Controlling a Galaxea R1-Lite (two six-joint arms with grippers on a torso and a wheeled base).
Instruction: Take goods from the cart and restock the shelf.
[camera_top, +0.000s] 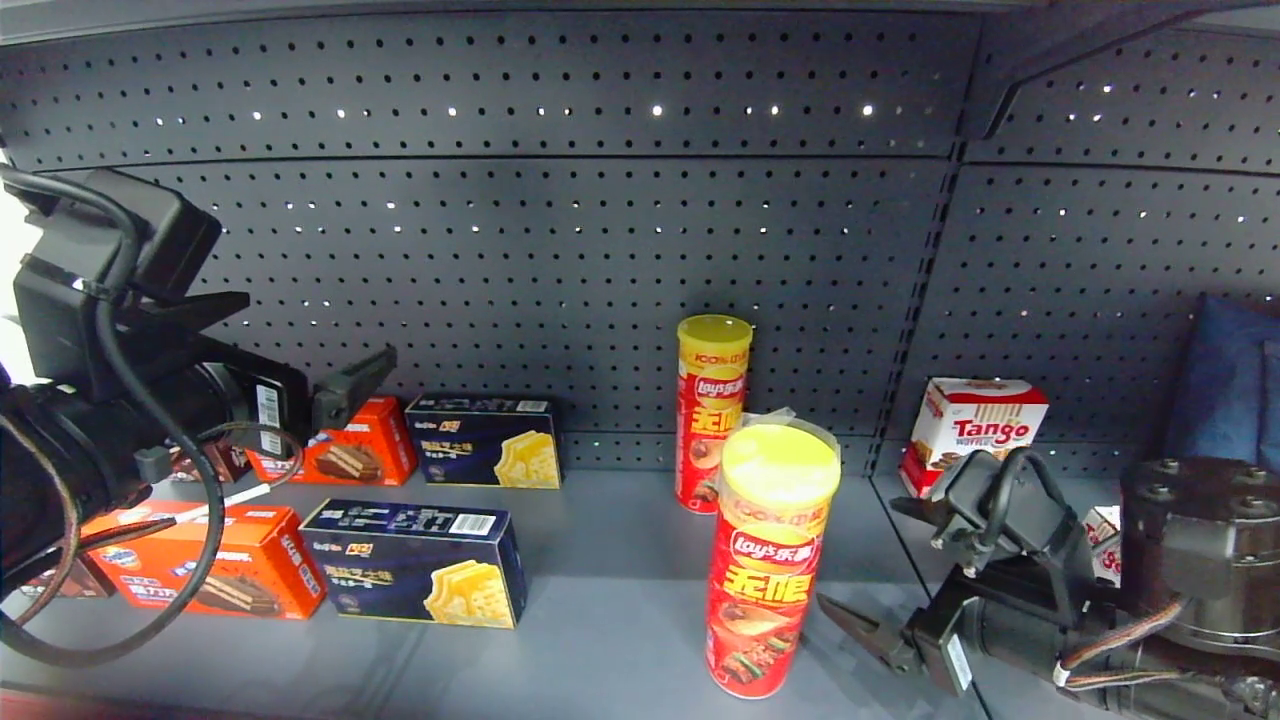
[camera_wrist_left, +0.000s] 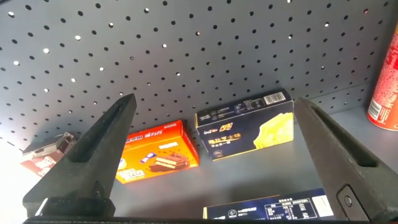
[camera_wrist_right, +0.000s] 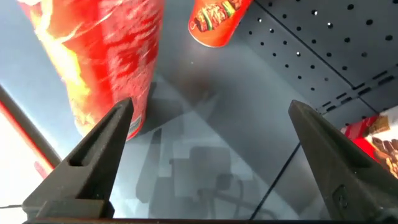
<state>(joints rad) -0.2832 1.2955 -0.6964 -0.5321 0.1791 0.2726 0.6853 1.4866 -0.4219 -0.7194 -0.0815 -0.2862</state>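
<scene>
Front can (camera_top: 770, 560) stands upright on the shelf (camera_top: 620, 600) near its front edge, with a rear can (camera_top: 710, 410) upright behind it, close to the pegboard (camera_top: 600, 250). Right gripper (camera_top: 880, 570), jaws spread and holding nothing, sits low just beside the front can on its right, not touching it. Left gripper (camera_top: 300, 350), likewise spread and empty, hangs above the orange boxes (camera_top: 345, 455) at the shelf's left; two navy boxes (camera_top: 420, 575) lie between these and the cans, and a white box (camera_top: 970, 430) stands in the bay to the right.
</scene>
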